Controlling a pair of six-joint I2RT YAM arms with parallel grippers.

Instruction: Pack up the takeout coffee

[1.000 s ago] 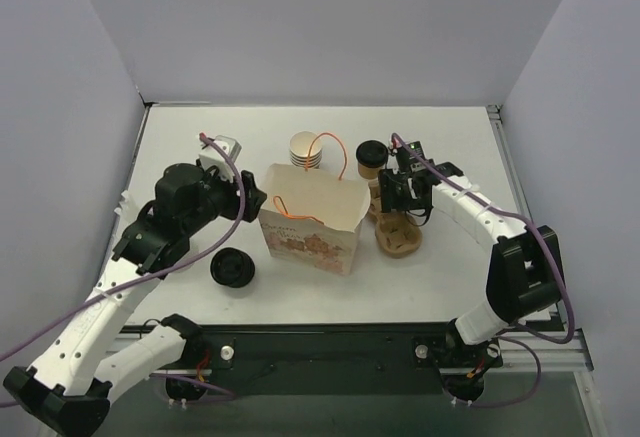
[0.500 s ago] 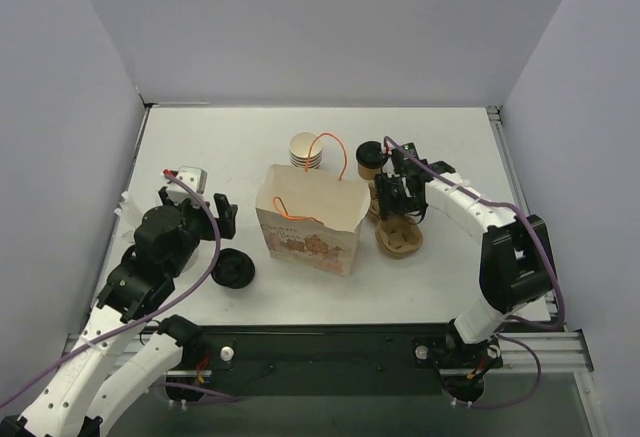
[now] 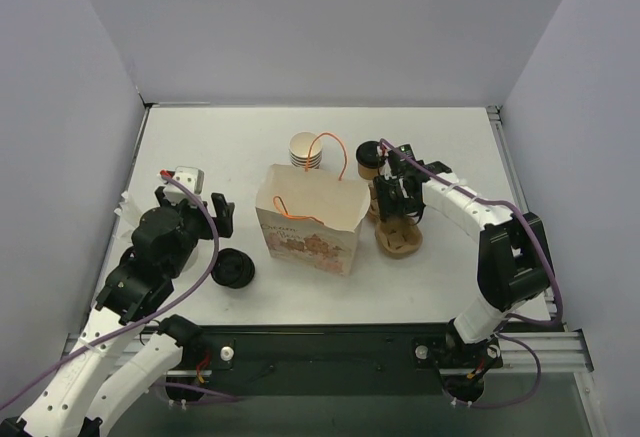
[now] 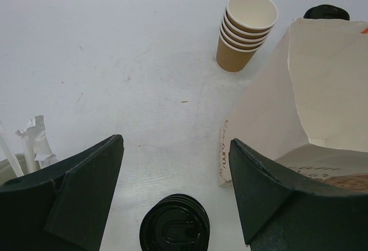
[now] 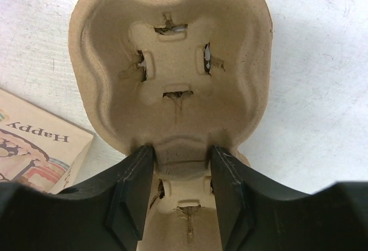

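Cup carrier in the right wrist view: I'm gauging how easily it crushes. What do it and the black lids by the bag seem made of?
The brown two-well cup carrier looks like moulded paper pulp: matt and fibrous, with ragged torn slits. The stack of round black lids is probably thin moulded plastic: smooth, with slight sheen and crisp embossed ridges.
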